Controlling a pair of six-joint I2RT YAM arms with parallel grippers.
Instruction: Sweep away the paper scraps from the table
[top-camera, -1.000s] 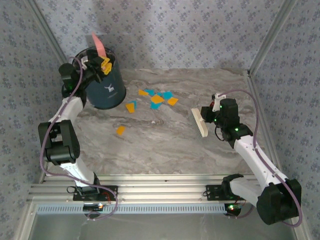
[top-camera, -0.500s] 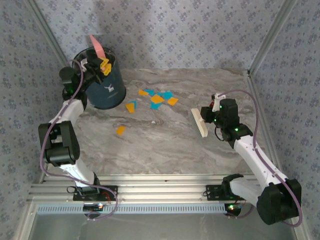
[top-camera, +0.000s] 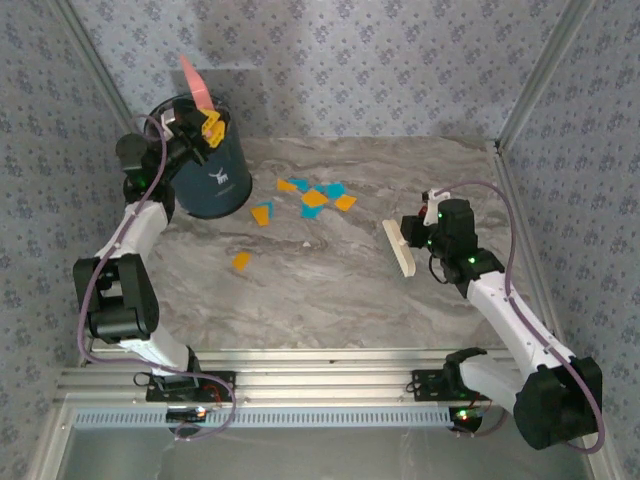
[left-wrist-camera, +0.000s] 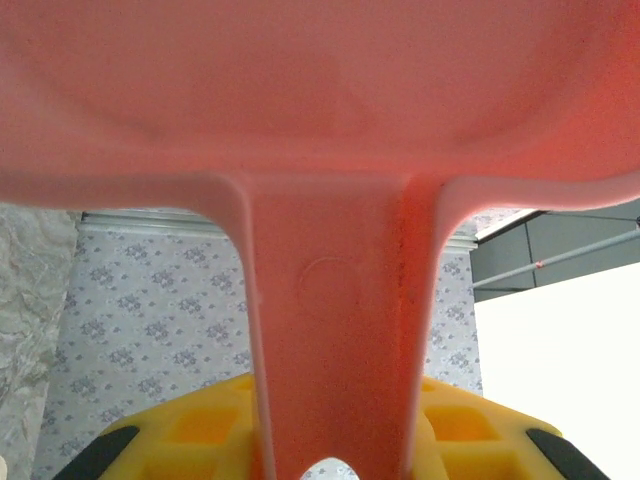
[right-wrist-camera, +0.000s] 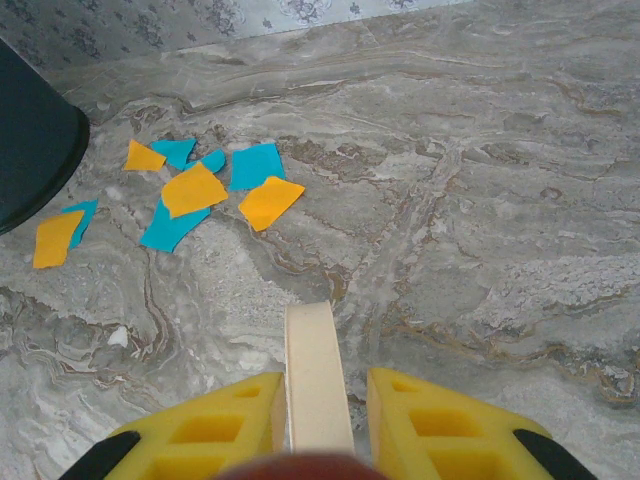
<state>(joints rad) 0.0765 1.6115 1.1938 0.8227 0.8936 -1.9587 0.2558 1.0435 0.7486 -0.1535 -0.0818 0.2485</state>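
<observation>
Paper scraps (top-camera: 314, 198), orange-yellow and cyan-blue, lie flat on the table (top-camera: 330, 300) in a loose cluster toward its far middle, just right of the dark blue bin (top-camera: 212, 175). 1 pair, an orange piece with a cyan one touching it, sits a little nearer the bin, and 1 lone orange scrap (top-camera: 241, 260) lies apart from the rest, closer to the near edge.

In the top view the left gripper (top-camera: 205, 128) is up over the rim of the bin at the far left corner, clamped on the handle of the pink dustpan (top-camera: 195, 85), whose blade sticks up and leans toward the wall. In the left wrist view the pink dustpan (left-wrist-camera: 330, 150) spreads across the upper frame, its handle running down between the yellow fingers (left-wrist-camera: 190, 425) of the left gripper (left-wrist-camera: 335, 445), which press against its 2 sides.

The right gripper (top-camera: 415, 238) is low over the right part of the table, well apart from the cluster, squeezed onto a cream tool (top-camera: 398, 246) that points toward the scraps. From the right wrist, the cream tool (right-wrist-camera: 315, 380) stands between the yellow fingers (right-wrist-camera: 440, 420) of the right gripper (right-wrist-camera: 320, 415), with the paper scraps (right-wrist-camera: 195, 190) ahead on the table (right-wrist-camera: 500, 200) and the bin (right-wrist-camera: 30, 150) at the left edge
</observation>
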